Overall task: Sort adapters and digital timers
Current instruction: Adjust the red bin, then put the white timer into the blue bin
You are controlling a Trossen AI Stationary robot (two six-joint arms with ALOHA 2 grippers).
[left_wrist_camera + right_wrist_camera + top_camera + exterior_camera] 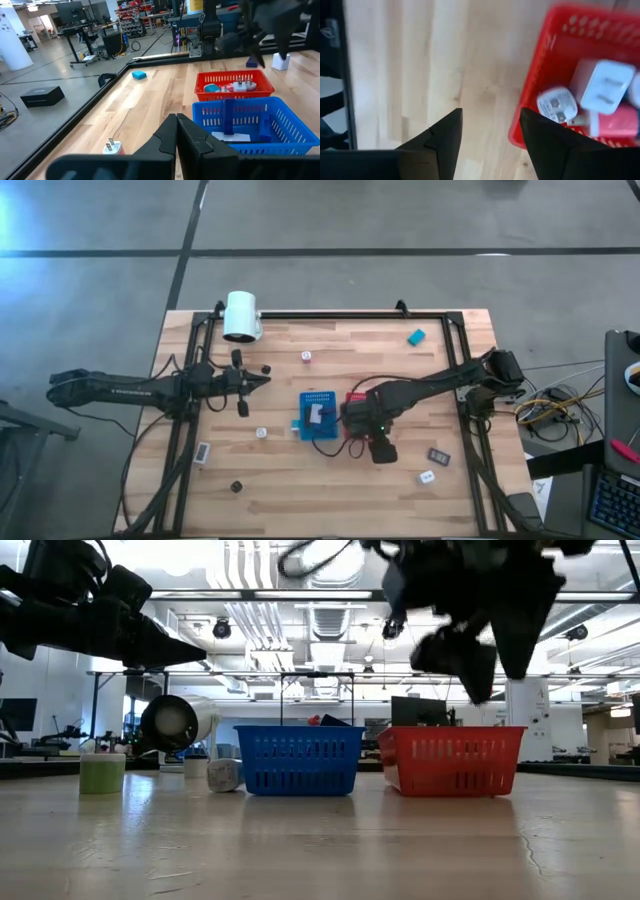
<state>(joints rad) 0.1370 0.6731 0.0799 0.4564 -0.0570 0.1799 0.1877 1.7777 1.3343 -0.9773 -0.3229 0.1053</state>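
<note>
Between picks: my right gripper [487, 137] hangs empty, jaws open, beside red basket [542, 90]; left gripper [176, 131] jaws closed, next needs a loose adapter [427, 477].

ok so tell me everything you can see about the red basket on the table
The red basket is a small rectangular bin of slotted plastic, upright near the table's middle, close beside the blue basket. Inside lie white plug adapters and something pink. The right gripper hangs open above the wood just outside its rim.
</note>
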